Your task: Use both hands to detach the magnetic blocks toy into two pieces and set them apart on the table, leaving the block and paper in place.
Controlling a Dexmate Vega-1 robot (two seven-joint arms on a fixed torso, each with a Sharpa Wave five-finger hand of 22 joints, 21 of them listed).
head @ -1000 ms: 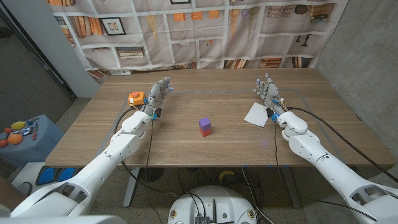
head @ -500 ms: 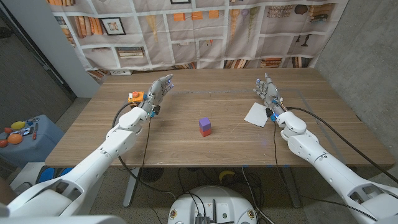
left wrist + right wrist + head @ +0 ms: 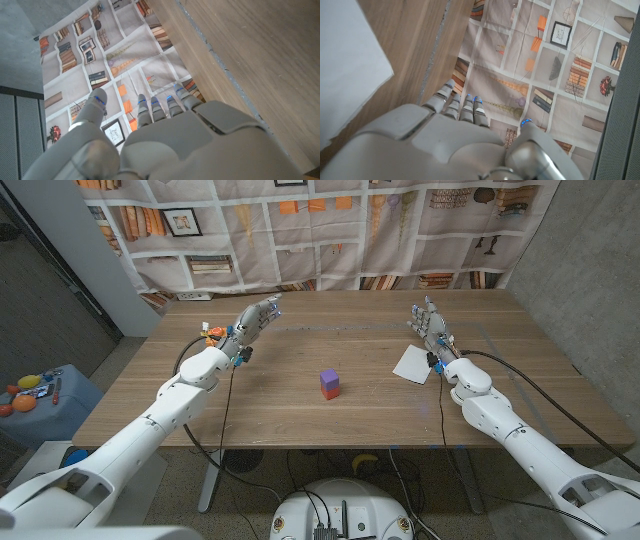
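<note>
The magnetic blocks toy (image 3: 329,383), a purple cube stacked on an orange-red one, stands in one piece at the table's middle. My left hand (image 3: 251,324) hovers to its far left with fingers spread and nothing in it. Just behind that wrist, a small orange block (image 3: 211,333) peeks out, mostly hidden. My right hand (image 3: 430,328) stands at the right with fingers up and apart, holding nothing, beside the white paper (image 3: 412,364). In the wrist views I see the back of the left hand (image 3: 165,145) and of the right hand (image 3: 455,145), with the paper (image 3: 345,60) close by.
The wooden table (image 3: 300,420) has bare room all round the toy. A bookshelf-print curtain (image 3: 330,230) hangs behind the far edge. A blue bin with toys (image 3: 40,395) sits on the floor at the left.
My left hand has lifted and moved toward the table's far side and a little right, now covering most of the orange block. The right hand and the toy have stayed put.
</note>
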